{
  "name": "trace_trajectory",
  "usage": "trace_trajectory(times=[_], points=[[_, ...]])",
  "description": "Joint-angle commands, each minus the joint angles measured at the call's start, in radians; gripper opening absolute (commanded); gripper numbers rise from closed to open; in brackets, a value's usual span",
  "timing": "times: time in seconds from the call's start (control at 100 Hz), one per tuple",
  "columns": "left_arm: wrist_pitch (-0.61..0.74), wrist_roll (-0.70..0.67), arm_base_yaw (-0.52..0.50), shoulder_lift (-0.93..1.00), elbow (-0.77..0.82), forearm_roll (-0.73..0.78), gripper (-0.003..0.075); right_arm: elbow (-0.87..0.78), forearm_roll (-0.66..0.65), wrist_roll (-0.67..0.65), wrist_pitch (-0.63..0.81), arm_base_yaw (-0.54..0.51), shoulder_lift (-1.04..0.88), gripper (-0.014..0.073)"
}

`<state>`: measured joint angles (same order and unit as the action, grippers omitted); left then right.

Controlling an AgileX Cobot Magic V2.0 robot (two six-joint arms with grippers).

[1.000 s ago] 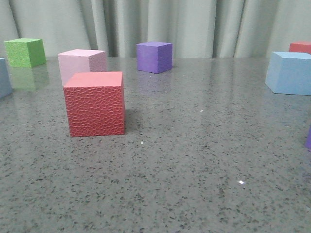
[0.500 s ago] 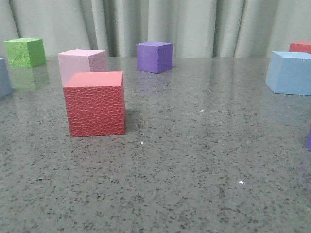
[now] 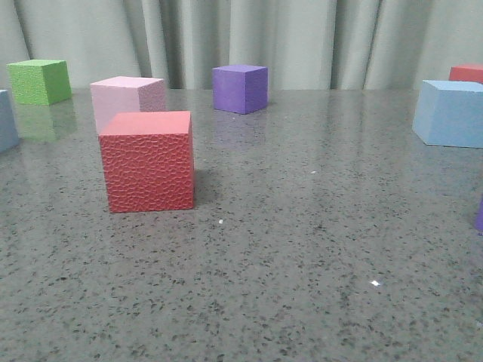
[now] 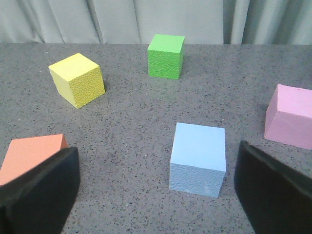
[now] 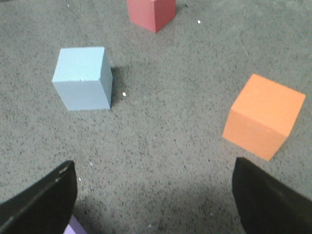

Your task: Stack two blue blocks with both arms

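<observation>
Left tool: jaws wide apart, holding nothing; its two dark fingers hang above the tabletop.
Pebbled blue block: sits on the tabletop between the left tool's fingers and a little beyond them, touching neither. In the front view it is only a sliver at the far left edge.
Right tool: jaws wide apart and empty, over bare tabletop.
Smooth blue block: stands alone, ahead of the right tool and off toward one finger. In the front view it is at the far right, well apart from the other blue block.
Red cube: left of centre and near, with a pink cube just behind it.
Purple cube: far centre, by the curtain.
Green cube: far left.
Orange cube: near the right tool's other finger, not touching it.
Yellow cube: left side, apart from the green one.
Lilac scrap: a corner beside a right finger, perhaps another cube; too little shows.
</observation>
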<state>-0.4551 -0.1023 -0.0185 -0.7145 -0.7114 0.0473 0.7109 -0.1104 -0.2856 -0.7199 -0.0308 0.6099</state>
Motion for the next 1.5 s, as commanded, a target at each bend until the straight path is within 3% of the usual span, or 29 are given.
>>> trace_trajectory(times=[0.0, 0.33, 0.61, 1.02, 1.49], points=[[0.073, -0.001, -0.001, -0.003, -0.036, -0.008, 0.063, 0.038, -0.007, 0.006, 0.1, -0.004, 0.008, 0.0653], [0.106, -0.001, -0.001, -0.003, -0.036, -0.008, 0.0629, 0.152, 0.029, 0.007, 0.012, 0.031, 0.111, 0.0653], [0.106, -0.001, -0.001, -0.003, -0.036, -0.008, 0.0629, 0.447, 0.066, 0.014, -0.147, 0.132, 0.416, 0.0653], [0.104, -0.001, -0.001, -0.003, -0.036, -0.008, 0.0629, 0.82, 0.123, -0.014, -0.338, 0.139, 0.858, 0.0653], [0.104, -0.001, -0.001, -0.003, -0.036, -0.008, 0.0629, 0.907, 0.11, -0.022, -0.366, 0.117, 1.067, 0.0653]])
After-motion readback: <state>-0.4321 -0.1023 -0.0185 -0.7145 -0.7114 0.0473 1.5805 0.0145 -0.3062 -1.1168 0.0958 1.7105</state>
